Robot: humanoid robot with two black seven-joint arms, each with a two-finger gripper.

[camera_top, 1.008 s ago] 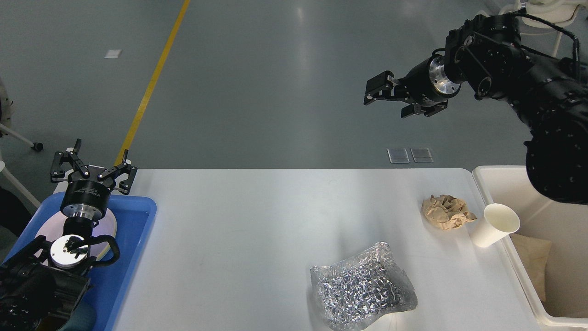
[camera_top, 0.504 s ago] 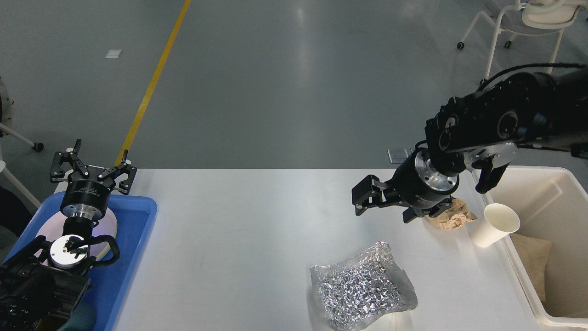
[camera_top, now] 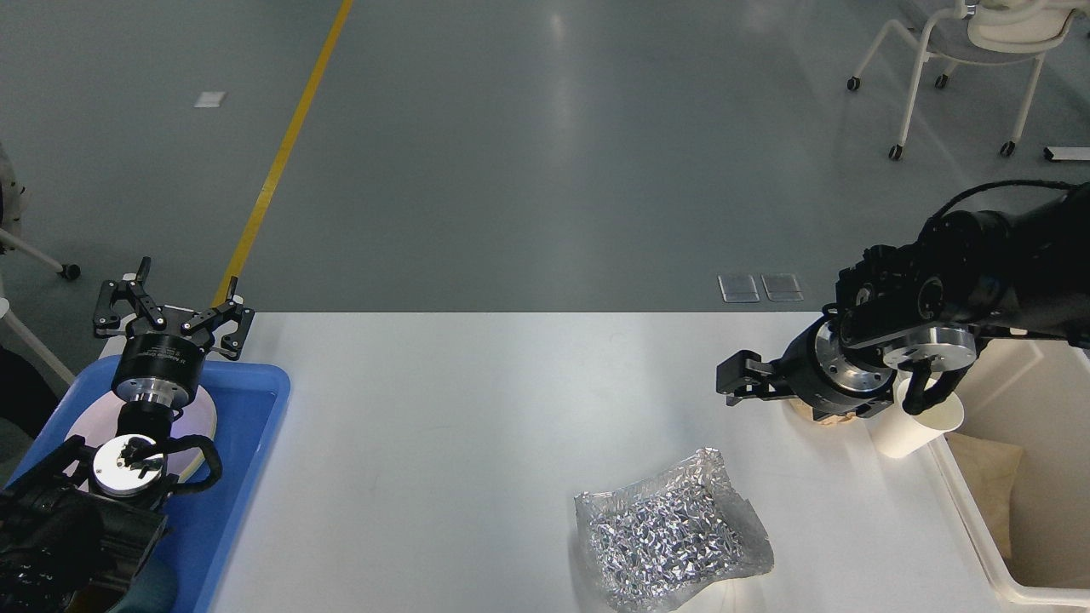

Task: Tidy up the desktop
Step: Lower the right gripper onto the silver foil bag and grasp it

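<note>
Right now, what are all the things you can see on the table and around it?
Glossy white rectangular desktop: one, white, filling the middle.
Crinkled silver foil bag: one, silver, on the desktop, near front right.
White paper cup: one, white, at the desktop's right edge by the bin.
Crumpled brown paper wad: one, tan, mostly hidden behind the right hand.
Cream-white rectangular bin: one, right of the desktop, something tan inside.
Blue plastic tray: one, left, holding a white round plate.
White-framed wheeled chair: one, on the floor, far right.
Left hand: black, open, above the tray.
Right hand: black, raised above the desktop; fingers unclear.
</note>
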